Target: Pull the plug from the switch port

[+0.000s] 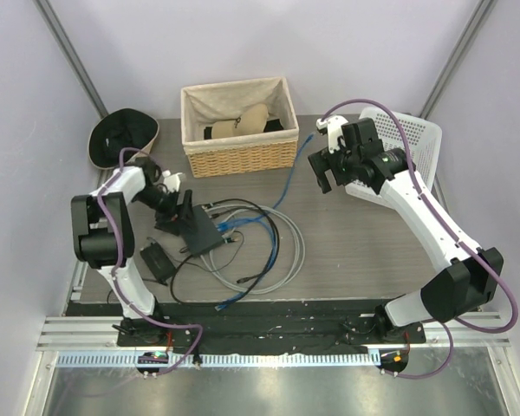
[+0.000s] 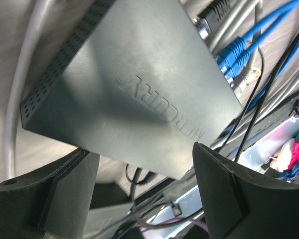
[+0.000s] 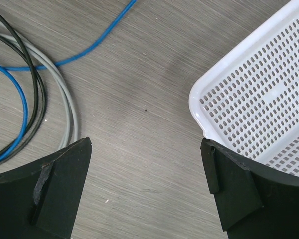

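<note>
switch: the flat black box [image 1: 199, 230] lies left of centre on the table [image 1: 355, 251], among loose cable loops; my left wrist camera reads MERCURY on its lid.
switch port [image 2: 215, 50]: on the narrow edge facing the cable coil, with blue plugs [image 2: 232, 54] seated along it (I can make out two).
left gripper [image 2: 142, 159]: jaws well apart at the edge of the switch opposite the ports, with a corner of the box between the fingers. I cannot tell whether either pad touches it.
right gripper [image 3: 145, 149]: jaws spread to their widest, holding nothing, above bare tabletop between the cable loops and the white perforated basket [image 3: 254, 94].
power brick [image 1: 159, 260]: near the switch on its near-left side, not touching it.
wicker basket [image 1: 238, 130]: at the far edge of the table.
</note>
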Motion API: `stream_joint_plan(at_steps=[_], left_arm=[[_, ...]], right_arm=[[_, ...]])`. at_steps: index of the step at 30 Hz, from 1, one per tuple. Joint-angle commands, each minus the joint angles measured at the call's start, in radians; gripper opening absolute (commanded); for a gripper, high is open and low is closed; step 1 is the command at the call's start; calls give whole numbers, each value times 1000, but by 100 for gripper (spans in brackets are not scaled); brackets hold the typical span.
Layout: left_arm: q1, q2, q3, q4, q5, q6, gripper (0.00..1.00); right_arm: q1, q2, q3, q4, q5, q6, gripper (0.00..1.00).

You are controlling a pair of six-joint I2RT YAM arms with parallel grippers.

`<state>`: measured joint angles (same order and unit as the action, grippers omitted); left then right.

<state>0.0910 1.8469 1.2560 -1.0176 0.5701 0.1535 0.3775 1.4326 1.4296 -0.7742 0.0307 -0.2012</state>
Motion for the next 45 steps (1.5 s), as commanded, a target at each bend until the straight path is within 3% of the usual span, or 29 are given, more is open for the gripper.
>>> stream_joint_plan(at_steps=[1, 9, 13, 24, 29, 37, 45], left_arm=[[-103, 46, 63, 74, 60, -104, 79], [-243, 81, 114, 165, 74, -224, 79], [-251, 84, 131, 165, 56, -247, 79], [-249, -251, 11, 142, -59, -226, 82], [-251, -325, -84, 169, -84, -250, 83], [-252, -226, -86, 246, -104, -347, 83], [-316, 115, 196, 194, 76, -422, 80]], right_arm=[[-3, -52, -4, 36, 26, -12, 100], [-3, -54, -17, 39, 32, -18, 100], [-3, -49, -12, 39, 31, -20, 100], [-2, -78, -41, 41, -11, -23, 100], [-2, -89, -41, 27, -84, -4, 100], [-2, -74, -37, 4, -140, 14, 100], [-2, -31, 3, 32, -131, -15, 100]])
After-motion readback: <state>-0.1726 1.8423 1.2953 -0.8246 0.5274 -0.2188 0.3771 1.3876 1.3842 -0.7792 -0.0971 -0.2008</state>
